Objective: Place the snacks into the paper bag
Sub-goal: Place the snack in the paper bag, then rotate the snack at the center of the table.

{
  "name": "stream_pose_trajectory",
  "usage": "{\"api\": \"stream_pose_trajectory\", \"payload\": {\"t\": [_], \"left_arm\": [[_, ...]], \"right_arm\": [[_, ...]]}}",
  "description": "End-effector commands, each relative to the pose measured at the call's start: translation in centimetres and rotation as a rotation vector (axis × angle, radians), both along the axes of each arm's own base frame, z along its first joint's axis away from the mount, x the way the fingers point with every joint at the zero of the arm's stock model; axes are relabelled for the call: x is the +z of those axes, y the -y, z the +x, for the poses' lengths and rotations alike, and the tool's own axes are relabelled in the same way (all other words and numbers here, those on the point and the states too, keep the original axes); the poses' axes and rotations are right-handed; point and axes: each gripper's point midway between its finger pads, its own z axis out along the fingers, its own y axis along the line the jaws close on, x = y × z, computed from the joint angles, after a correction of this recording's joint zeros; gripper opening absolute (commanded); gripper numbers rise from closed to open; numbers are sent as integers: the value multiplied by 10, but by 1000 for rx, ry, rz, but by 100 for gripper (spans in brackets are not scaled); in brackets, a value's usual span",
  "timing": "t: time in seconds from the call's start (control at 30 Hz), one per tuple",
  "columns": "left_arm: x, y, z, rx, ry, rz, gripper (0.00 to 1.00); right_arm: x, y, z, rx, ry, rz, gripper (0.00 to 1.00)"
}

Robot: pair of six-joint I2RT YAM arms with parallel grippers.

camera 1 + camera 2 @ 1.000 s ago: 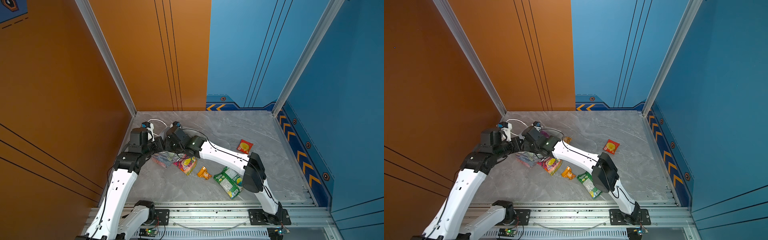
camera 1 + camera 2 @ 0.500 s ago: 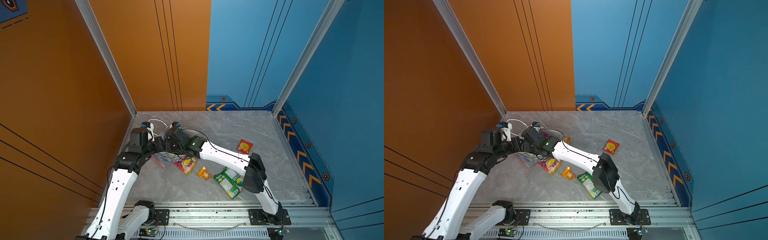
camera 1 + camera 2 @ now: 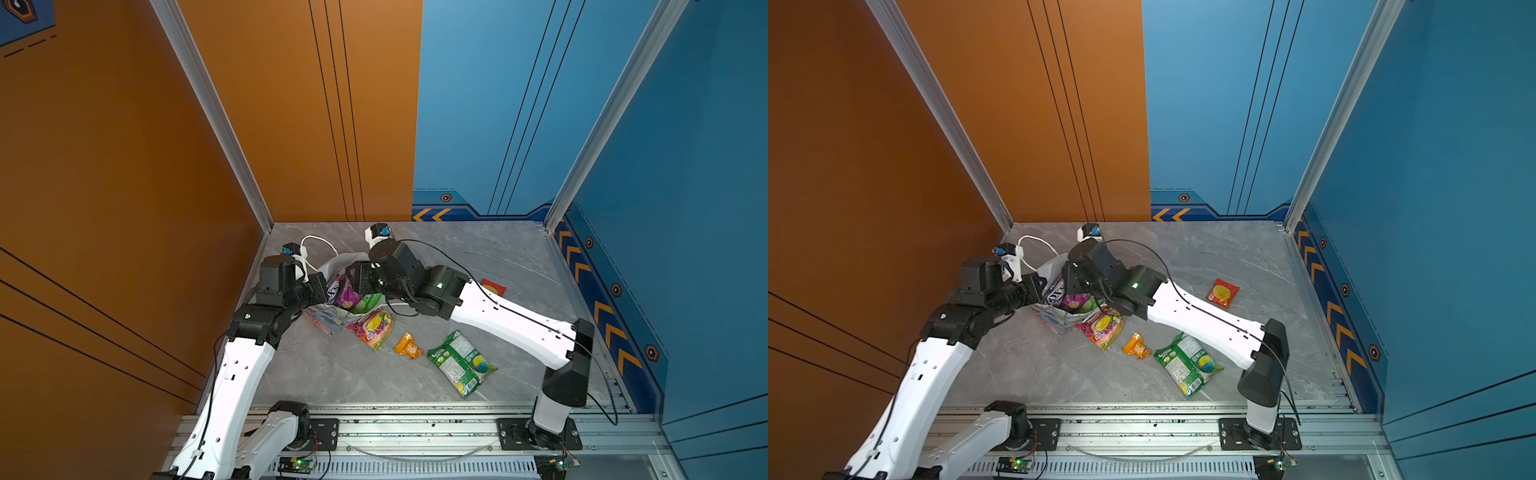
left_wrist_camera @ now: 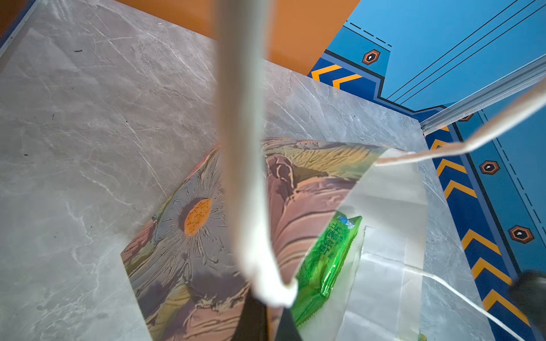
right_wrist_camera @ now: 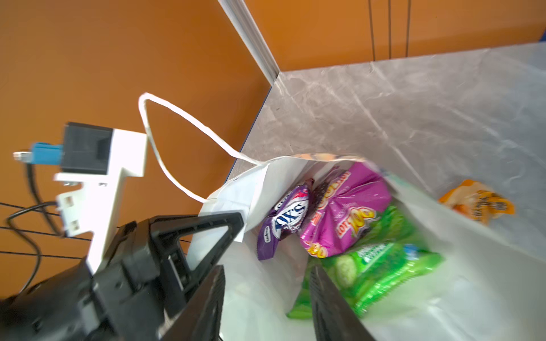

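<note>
Paper bag [image 5: 245, 189] held open by left gripper [image 5: 233, 224] pinching its rim; right gripper [image 5: 267, 274], jaws parted, empty, hovers over green packet [image 5: 384, 265] inside

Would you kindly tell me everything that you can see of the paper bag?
The paper bag looks like glossy paper, pastel floral outside and white inside, with white cord loop handles. It stands tilted on the grey table, mouth open. The left pincer is shut on its rim; the right pincer, open, hangs over the mouth. A purple packet, a magenta pouch and a green packet lie inside.
</note>
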Motion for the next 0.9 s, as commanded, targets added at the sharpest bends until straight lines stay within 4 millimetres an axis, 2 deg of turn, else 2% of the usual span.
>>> {"api": "stream_pose_trajectory", "payload": {"t": [0.0, 0.17, 0.3, 0.43, 0.6, 0.73, 0.83, 0.87], "left_arm": [[20, -1, 7, -8, 93, 2, 0], [18, -6, 8, 13, 86, 12, 0], [15, -12, 8, 40, 72, 27, 0], [14, -17, 8, 60, 66, 39, 0], [16, -24, 6, 92, 77, 55, 0], [17, -28, 5, 110, 79, 67, 0], [17, -28, 4, 109, 79, 64, 0], [17, -28, 5, 110, 78, 63, 0]], "right_arm": [[-11, 41, 7, -59, 29, -83, 49], [-18, 93, 7, -108, 12, -87, 50], [-37, 135, 5, -160, -7, -113, 50], [-71, 180, 5, -251, -81, -145, 54], [-119, 224, -5, -335, -204, -189, 56], [-158, 259, -27, -431, -342, -242, 58], [-181, 274, -50, -477, -424, -210, 60], [-189, 280, -59, -497, -443, -208, 68]]}}
